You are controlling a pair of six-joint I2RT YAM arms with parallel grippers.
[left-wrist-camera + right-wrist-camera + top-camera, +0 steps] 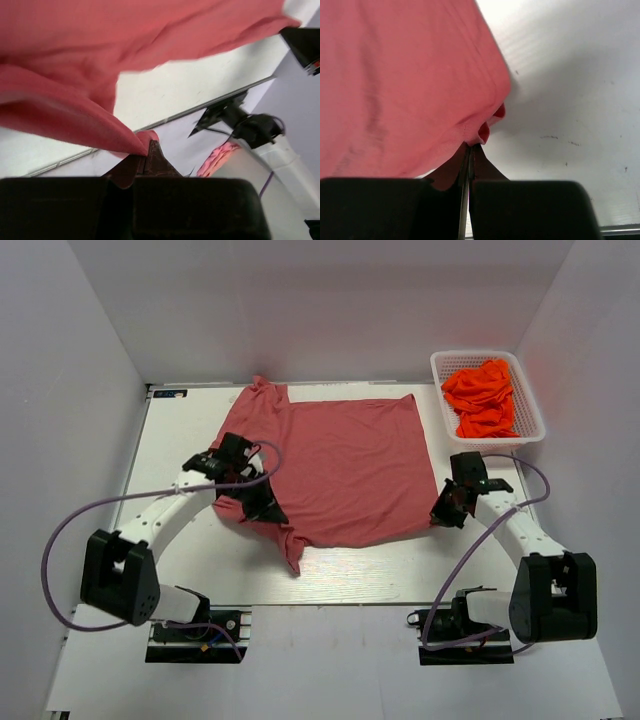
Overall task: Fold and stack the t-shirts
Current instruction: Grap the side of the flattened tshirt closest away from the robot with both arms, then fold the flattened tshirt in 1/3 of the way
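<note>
I see the red shirt (350,470) spread out in the middle of the white table (190,430). It lies mostly flat. Its long way goes from left to right. Two sleeves stick out at the left end, one on the far side and one on the near side, so the top of the shirt points left. The straight bottom edge is on the right. The left end is bunched up and a bit lifted. I cannot see the neck.

My left gripper (265,505) is on that bunched left end, by the near sleeve. In the left wrist view its jaws are pressed tight together, and a fold of red cloth is pinched between them (150,150).

My right gripper (447,508) is at the near right corner of the shirt. In the right wrist view its jaws are closed too, with no gap, and they bite a little bit of the shirt's edge (471,147). The cloth hangs up from the tips there.

A white basket (533,430) sits at the far right, near the far right corner of the red shirt but not touching it. Inside it are the orange shirts (480,398). They are crumpled in a pile and fill most of the basket.
</note>
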